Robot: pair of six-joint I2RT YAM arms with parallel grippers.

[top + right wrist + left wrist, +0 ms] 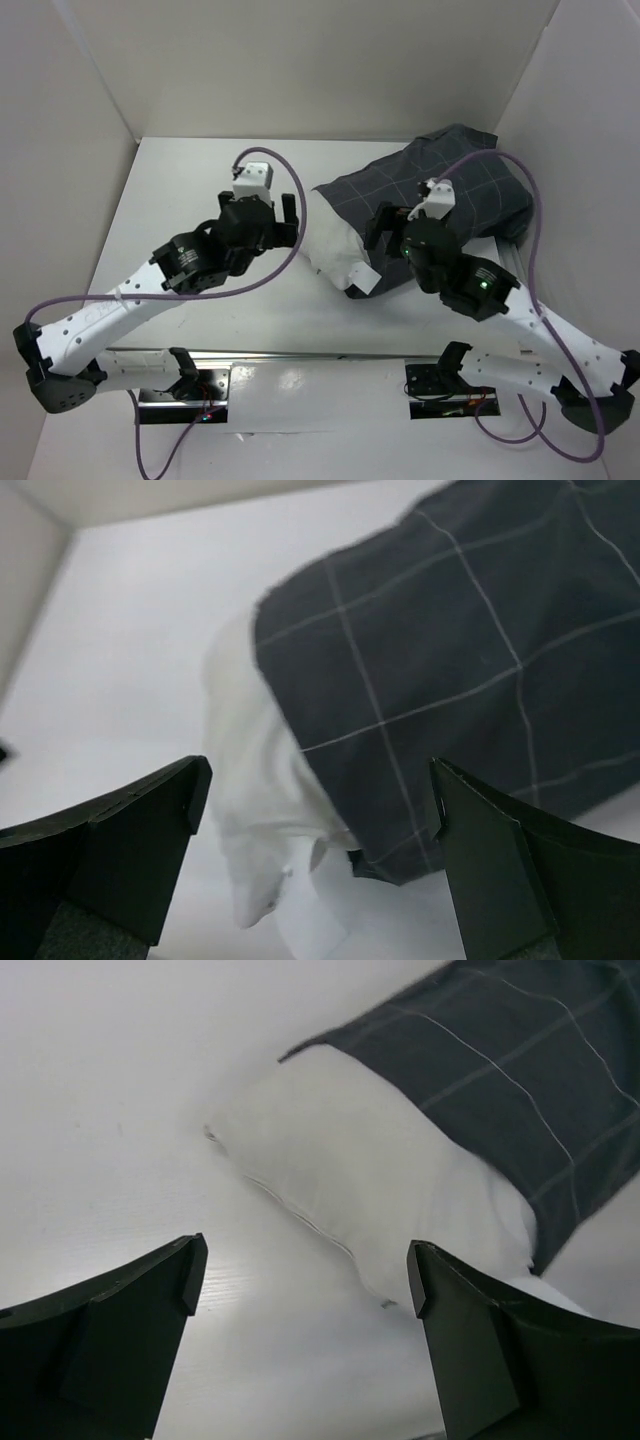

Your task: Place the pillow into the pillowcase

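Observation:
The white pillow (332,243) lies at the table's middle right, mostly inside the dark grey checked pillowcase (452,192); only its left end sticks out. It also shows in the left wrist view (350,1160) and the right wrist view (250,780), with the pillowcase over it (530,1070) (450,650). My left gripper (287,217) is open and empty, just left of the pillow's bare end. My right gripper (380,240) is open and empty, above the pillowcase's open edge. A white label (315,920) hangs from the pillowcase's open edge.
White walls close in the table (200,180) at the back and both sides. The pillowcase's far end lies against the back right corner. Purple cables loop over both arms.

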